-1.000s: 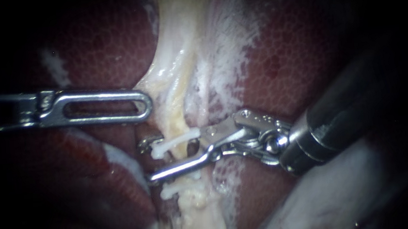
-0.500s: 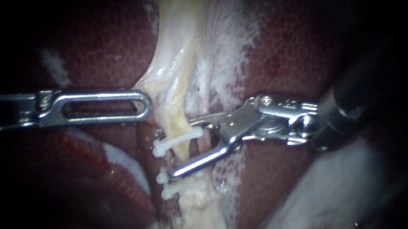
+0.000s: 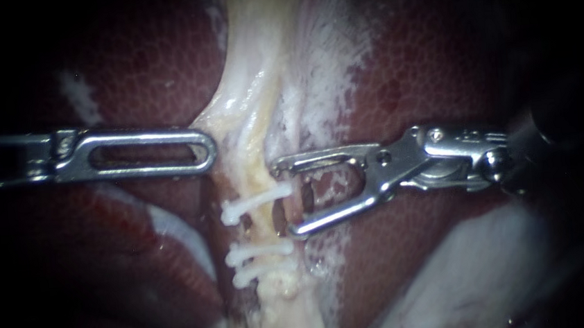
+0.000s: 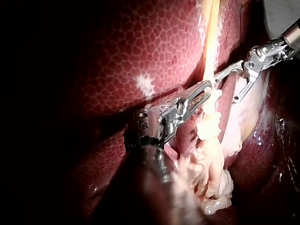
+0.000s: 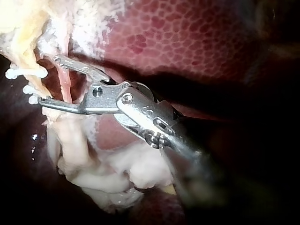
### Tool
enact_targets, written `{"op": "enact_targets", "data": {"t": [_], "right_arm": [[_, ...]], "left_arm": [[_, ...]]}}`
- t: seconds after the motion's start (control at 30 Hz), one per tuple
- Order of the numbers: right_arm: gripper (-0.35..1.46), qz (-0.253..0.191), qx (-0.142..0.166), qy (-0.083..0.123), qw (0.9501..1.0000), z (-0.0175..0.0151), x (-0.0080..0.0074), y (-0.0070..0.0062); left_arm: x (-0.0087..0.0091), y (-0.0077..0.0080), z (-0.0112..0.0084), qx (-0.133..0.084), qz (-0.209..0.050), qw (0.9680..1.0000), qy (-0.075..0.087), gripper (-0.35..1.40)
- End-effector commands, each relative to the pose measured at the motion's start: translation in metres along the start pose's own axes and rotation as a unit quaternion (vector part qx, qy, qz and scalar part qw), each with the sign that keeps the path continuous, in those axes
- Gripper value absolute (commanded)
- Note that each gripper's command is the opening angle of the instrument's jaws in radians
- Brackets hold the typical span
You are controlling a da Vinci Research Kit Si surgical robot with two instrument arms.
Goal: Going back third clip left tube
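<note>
The right instrument (image 3: 284, 199) was seen with its jaws spread wide and empty, their tips just beside the tube (image 3: 260, 180). Three white clips (image 3: 260, 251) were found set across that tube, over the liver (image 3: 403, 72). The left instrument (image 3: 209, 149) was held with jaws closed on the pale tissue (image 3: 245, 98) above the clips

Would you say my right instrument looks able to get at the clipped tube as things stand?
Probably yes: the right instrument lies just beside the tube, level with its upper clip, and nothing stands between them.
</note>
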Motion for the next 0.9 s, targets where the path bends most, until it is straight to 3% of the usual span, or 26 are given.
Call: {"op": "enact_targets", "data": {"t": [0.03,0.23,0.63,0.9], "right_arm": [[0.60,-0.001,-0.002,0.000,1.0000,-0.0004,0.0000,-0.0001],[0.60,-0.014,-0.006,-0.003,0.9999,-0.0027,0.0007,-0.0012],[0.60,-0.038,-0.016,-0.012,0.9991,-0.0062,0.0037,-0.0028],[0.60,-0.039,-0.017,-0.015,0.9990,-0.0073,0.0041,-0.0032]], "left_arm": [[0.0000,0.0000,0.0000,0.000,0.000,1.0000,0.000,-0.35],[0.0000,0.0001,0.0000,0.000,0.000,1.0000,0.000,-0.35],[0.0000,0.0001,0.0000,0.000,0.000,1.0000,0.000,-0.35],[0.0000,0.0001,0.0000,0.000,0.000,1.0000,0.000,-0.35]]}}
